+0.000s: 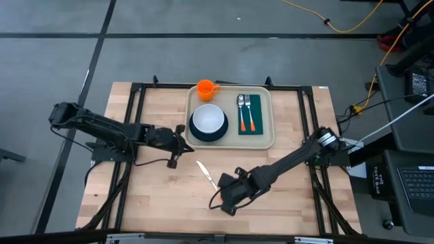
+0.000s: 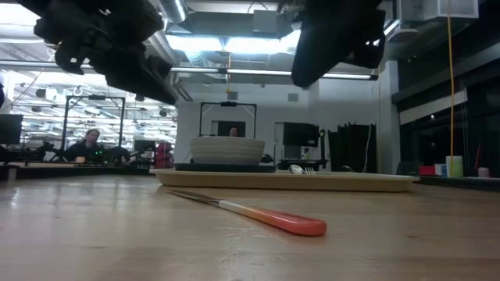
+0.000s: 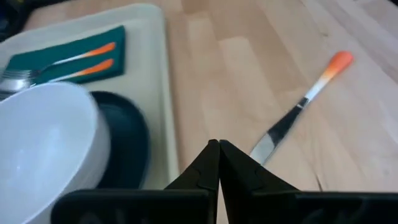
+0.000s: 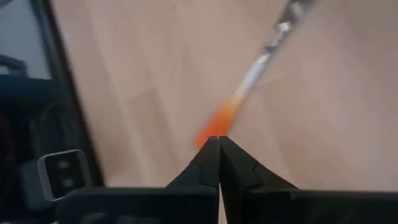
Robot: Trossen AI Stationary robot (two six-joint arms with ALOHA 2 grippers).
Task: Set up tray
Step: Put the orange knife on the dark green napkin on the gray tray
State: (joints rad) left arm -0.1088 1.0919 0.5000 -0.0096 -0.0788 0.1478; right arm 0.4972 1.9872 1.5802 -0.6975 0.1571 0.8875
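Observation:
The beige tray [image 1: 264, 139] lies at the table's far middle. It carries an orange cup [image 1: 206, 89], a white bowl [image 1: 208, 119] on a dark plate, and a green napkin [image 1: 258, 114] with a fork and a spoon. A knife [image 1: 206, 173] with an orange handle [image 2: 289, 223] lies flat on the wood nearer than the tray. My left gripper [image 3: 219, 144] is shut and hovers by the tray's near left corner [image 1: 192, 141]. My right gripper [image 4: 219, 140] is shut and hangs above the knife's handle end [image 4: 214, 127]. In the low view both grippers stand well above the table.
Black frame rails [image 1: 135, 115] run along the table's left and right sides. Bare wood [image 1: 285, 196] lies to the near right and near left of the knife. In the low view a person [image 2: 87, 144] sits in the room beyond the table.

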